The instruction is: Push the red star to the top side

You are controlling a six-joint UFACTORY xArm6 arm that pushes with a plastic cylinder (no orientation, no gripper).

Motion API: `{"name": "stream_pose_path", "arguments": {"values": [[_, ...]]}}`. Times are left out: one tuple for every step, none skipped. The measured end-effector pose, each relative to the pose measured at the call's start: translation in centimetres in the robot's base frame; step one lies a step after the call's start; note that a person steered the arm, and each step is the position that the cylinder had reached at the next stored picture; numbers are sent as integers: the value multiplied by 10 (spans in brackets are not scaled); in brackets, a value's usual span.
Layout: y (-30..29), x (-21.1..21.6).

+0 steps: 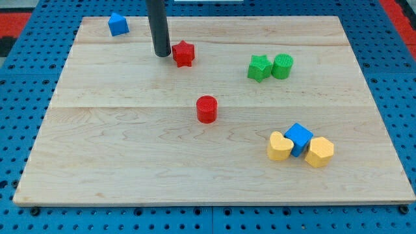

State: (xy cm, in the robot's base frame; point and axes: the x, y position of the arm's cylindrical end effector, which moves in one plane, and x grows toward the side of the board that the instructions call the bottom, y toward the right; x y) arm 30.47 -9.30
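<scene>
Resting on the wooden board [130,162], my tip [162,54], a bare rod gripping nothing, sits just left of the red star block [184,53], near the view's top.

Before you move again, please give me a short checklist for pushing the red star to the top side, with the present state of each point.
1. My tip is in view: ok.
2. Tip is close to the red star: ok, at its left side; touching cannot tell.
3. Tip is below the star, for an upward push: not ok.
4. Path from star to the top edge is free: ok.
5. Red cylinder and blue block are out of the way: ok.
</scene>
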Motion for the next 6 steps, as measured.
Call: {"name": "stream_pose_path", "arguments": {"values": [[0, 21], [0, 36], [34, 30], [62, -12], [83, -43], [85, -44]]}}
